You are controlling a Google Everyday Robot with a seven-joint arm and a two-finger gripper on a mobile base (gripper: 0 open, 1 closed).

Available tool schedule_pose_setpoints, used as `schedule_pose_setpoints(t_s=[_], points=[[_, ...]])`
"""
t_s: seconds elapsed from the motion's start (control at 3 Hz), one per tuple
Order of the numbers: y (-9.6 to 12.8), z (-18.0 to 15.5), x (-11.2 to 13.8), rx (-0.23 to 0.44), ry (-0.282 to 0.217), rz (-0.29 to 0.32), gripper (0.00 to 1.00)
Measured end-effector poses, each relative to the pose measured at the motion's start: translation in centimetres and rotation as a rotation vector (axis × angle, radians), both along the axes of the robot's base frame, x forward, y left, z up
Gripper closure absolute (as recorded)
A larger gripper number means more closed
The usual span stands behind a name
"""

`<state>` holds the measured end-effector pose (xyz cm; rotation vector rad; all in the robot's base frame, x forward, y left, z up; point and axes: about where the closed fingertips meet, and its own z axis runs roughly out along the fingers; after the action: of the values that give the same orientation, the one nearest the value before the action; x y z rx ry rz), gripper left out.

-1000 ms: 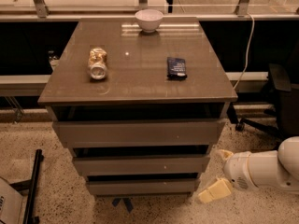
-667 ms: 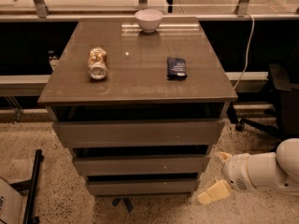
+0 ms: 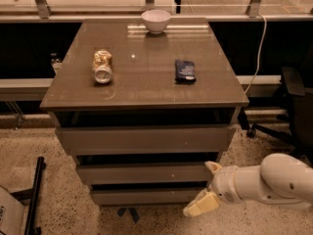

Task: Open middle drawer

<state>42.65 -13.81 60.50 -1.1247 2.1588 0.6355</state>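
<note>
A brown bench stood in the middle of the frame, and it had three drawer fronts stacked under its top. The middle drawer was the second one down, in the lower middle of the frame. Its flat front sat in line with the other fronts and looked closed.

The gripper was at the lower right of the frame, on the end of a fat white arm that came in from the right edge. Its two pale fingers were apart. The top finger was just beside the right end of the middle drawer. The bottom finger was lower down, in front of the right end of the lowest drawer.

On top of the bench, a white bowl sat at the back edge. A can lay on its side toward the left. A dark packet lay flat toward the right, well apart from the can.

A black chair stood at the right edge of the frame.
</note>
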Motion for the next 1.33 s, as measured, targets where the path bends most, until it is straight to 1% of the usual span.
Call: schedule_pose_setpoints(t_s=[0.33, 0.67, 1.0, 1.33], points=[[1.4, -3.0, 1.5, 0.009, -0.008, 0.007, 0.00], [1.9, -6.1, 3.5, 0.022, -0.012, -0.008, 0.00], [1.9, -9.1, 6.3, 0.028, -0.013, -0.028, 0.00], [2.0, -11.3, 9.0, 0.034, -0.007, -0.033, 0.00]])
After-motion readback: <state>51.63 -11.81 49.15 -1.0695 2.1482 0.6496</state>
